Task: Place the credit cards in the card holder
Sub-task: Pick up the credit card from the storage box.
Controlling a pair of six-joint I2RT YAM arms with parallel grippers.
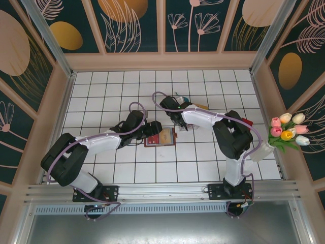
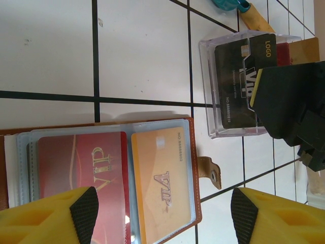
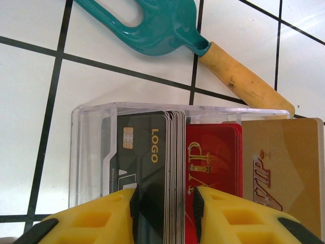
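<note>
The brown card holder lies open on the tiles. A red VIP card and an orange VIP card sit in its clear sleeves. My left gripper hovers wide open over the card holder, holding nothing. A stack of black cards, red cards and a tan card stand in a clear plastic box. My right gripper has its jaws narrowed, straddling the black stack's edges, with a small gap on the right.
A teal garden fork with a wooden handle lies just beyond the box. Artificial tulips stand at the right wall. Patterned walls enclose the white tiled table.
</note>
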